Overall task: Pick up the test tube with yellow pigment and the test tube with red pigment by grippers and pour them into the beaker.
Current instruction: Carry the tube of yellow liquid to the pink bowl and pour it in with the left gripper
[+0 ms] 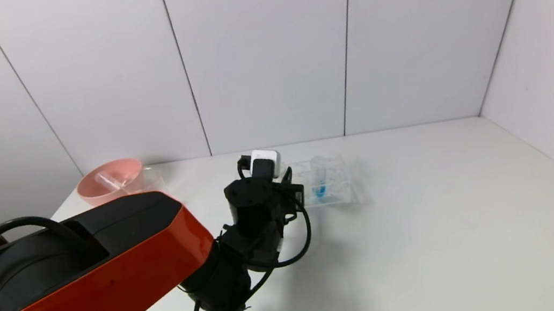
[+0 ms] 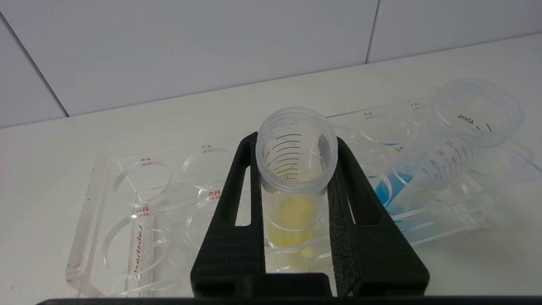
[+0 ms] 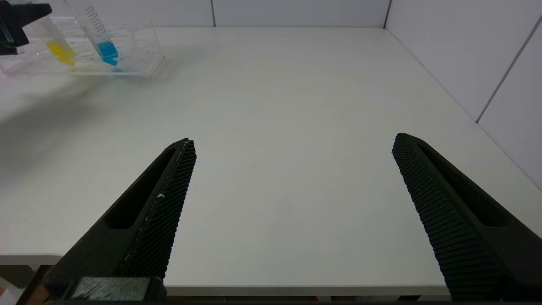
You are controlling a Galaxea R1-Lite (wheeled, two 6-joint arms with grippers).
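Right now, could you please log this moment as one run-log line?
left gripper: shut on yellow tube, in rack | right gripper: open, idle over table | blue tube: racked

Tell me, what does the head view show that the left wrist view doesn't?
Only the head view shows the pink bowl with an empty clear tube inside, the beaker beside it, and the left arm's red cover.

Only the left wrist view shows the left gripper closed around the test tube with yellow pigment, which stands in the rack; the arm hides this from the head.

Both show the clear tube rack, the blue-bottomed tube and the white table.
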